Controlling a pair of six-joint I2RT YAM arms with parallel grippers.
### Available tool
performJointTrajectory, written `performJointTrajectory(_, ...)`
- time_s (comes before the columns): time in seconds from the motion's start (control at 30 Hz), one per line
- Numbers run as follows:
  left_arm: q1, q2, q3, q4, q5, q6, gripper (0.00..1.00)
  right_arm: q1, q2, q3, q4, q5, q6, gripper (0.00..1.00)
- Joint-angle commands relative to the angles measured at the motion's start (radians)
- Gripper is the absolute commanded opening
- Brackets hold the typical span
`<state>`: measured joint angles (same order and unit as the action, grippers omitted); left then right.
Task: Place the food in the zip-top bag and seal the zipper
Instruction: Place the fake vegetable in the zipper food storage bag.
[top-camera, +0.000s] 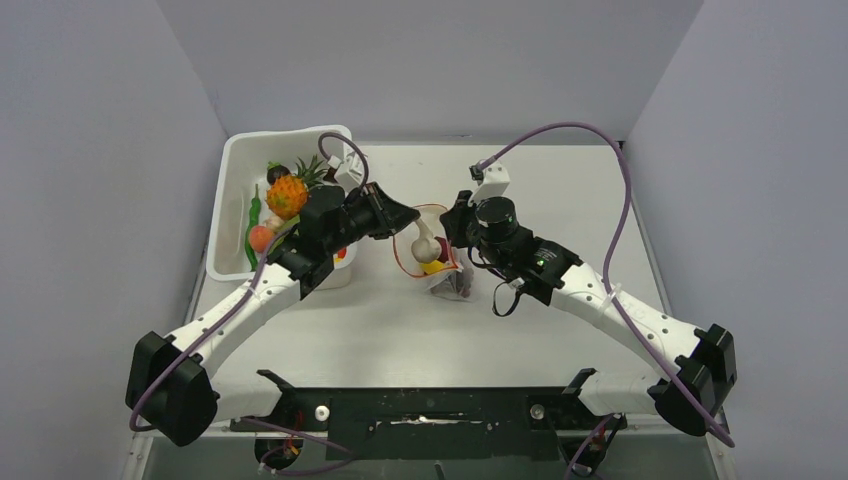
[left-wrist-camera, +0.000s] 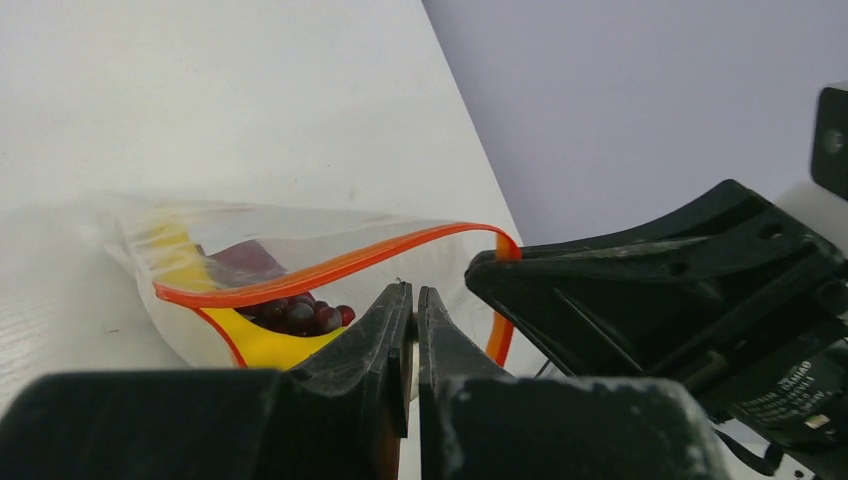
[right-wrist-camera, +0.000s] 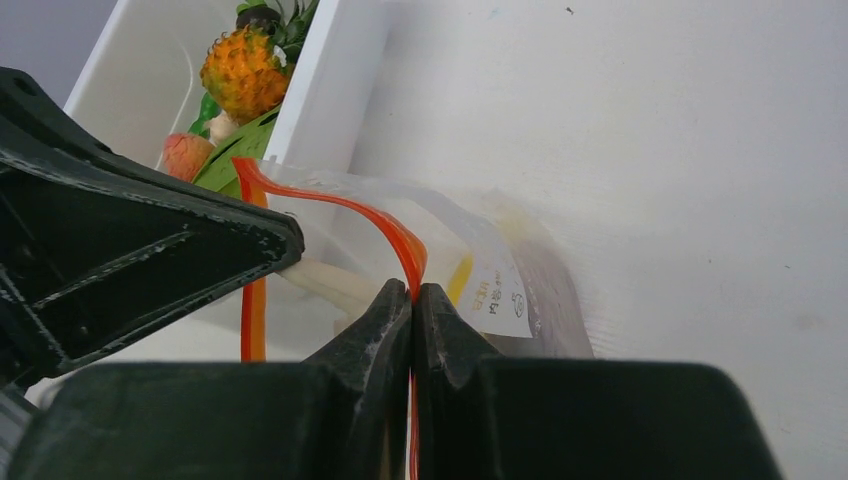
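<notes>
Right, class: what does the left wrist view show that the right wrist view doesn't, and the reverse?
Left wrist only: grapes, seen through the bag's mouth. Right wrist only: the tub, the pineapple in it, the bag's label. Both: the open bag, its orange zipper, the yellow banana inside, and the left claw and right claw, both shut.

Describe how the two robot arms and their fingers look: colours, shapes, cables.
Both the left arm and right arm have white links with chunky black joints. A purple cable loops along each. The fingers are black, wedge-shaped and scuffed; a small green light glows on the right arm.
</notes>
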<state>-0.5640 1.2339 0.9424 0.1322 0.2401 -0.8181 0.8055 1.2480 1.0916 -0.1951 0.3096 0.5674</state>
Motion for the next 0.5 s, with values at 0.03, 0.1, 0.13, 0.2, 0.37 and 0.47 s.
performJointTrajectory(0.03, -0.007, 0.013, 0.009, 0.098, -0.025, 0.036, 0.05, -0.005, -0.044, 0.003, 0.097, 0.001, 0.009, 0.00)
performJointTrajectory(0.1, -0.007, 0.010, 0.011, 0.096, -0.024, 0.044, 0.16, -0.005, -0.047, 0.000, 0.098, 0.004, 0.005, 0.00)
performJointTrajectory(0.13, -0.008, 0.008, 0.014, 0.091, -0.023, 0.049, 0.21, -0.005, -0.048, -0.002, 0.098, 0.006, 0.005, 0.00)
performJointTrajectory(0.2, -0.007, 0.005, 0.024, 0.073, -0.017, 0.070, 0.31, -0.005, -0.052, -0.006, 0.101, 0.009, 0.003, 0.00)
performJointTrajectory(0.37, -0.008, -0.011, 0.054, -0.003, -0.044, 0.113, 0.60, -0.005, -0.060, -0.010, 0.100, 0.010, -0.001, 0.00)
performJointTrajectory(0.47, -0.008, -0.024, 0.081, -0.067, -0.077, 0.146, 0.67, -0.005, -0.070, -0.015, 0.096, 0.013, -0.003, 0.00)
